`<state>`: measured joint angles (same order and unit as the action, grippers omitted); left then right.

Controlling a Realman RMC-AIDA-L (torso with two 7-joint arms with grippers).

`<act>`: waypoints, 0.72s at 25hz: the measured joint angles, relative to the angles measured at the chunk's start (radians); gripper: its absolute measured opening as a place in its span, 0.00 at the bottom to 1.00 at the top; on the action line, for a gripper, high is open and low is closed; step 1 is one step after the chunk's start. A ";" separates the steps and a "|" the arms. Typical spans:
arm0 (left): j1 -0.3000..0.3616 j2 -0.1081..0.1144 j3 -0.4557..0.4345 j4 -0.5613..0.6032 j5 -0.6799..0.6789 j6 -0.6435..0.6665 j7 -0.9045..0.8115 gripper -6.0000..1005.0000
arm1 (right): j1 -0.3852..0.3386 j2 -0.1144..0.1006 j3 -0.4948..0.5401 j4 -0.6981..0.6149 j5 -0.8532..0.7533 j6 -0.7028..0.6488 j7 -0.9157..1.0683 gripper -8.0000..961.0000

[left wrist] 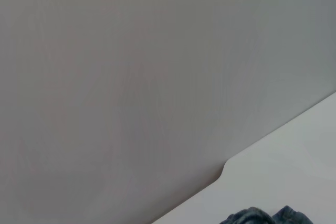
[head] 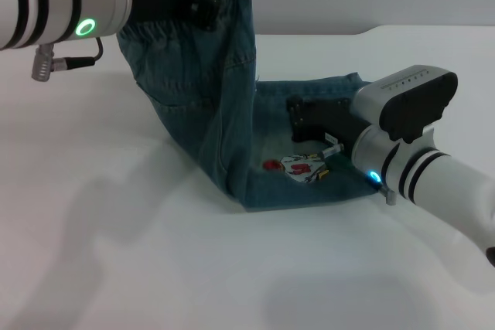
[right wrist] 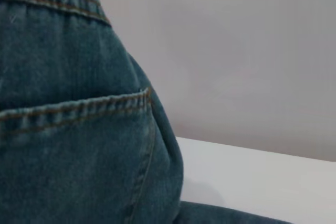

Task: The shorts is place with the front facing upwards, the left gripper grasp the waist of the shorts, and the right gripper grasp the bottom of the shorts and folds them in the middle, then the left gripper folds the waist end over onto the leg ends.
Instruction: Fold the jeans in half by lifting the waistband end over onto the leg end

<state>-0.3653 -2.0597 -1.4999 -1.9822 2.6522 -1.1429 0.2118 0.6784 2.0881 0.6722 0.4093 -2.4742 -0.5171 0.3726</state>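
Note:
The blue denim shorts [head: 224, 113] are folded lengthwise and half raised off the white table. My left gripper [head: 203, 7] is shut on the gathered waist [head: 166, 32], holding it high at the back left so the cloth hangs down in a curtain. The leg ends [head: 309, 179] with the small cartoon print [head: 302, 168] lie flat on the table. My right gripper [head: 305, 121] rests low on that flat part, beside the print; its jaws are in plain sight in the head view. A pocket seam [right wrist: 79, 109] of the hanging denim fills the left half of the right wrist view. A scrap of denim [left wrist: 262, 217] shows in the left wrist view.
The white table [head: 155, 268] spreads in front of and left of the shorts. Its far edge [left wrist: 226, 169] with a notch meets a grey wall behind.

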 joint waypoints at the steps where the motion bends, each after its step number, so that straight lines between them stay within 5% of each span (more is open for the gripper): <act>1: 0.000 0.000 0.000 0.000 0.000 0.002 0.000 0.06 | 0.003 0.000 -0.001 0.002 0.000 0.007 0.003 0.01; 18: -0.021 0.000 -0.003 -0.016 -0.001 0.036 0.024 0.06 | 0.046 0.004 -0.056 0.111 0.000 0.160 0.034 0.01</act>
<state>-0.3864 -2.0601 -1.5028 -1.9982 2.6507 -1.1070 0.2358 0.7239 2.0923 0.6158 0.5200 -2.4741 -0.3571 0.4061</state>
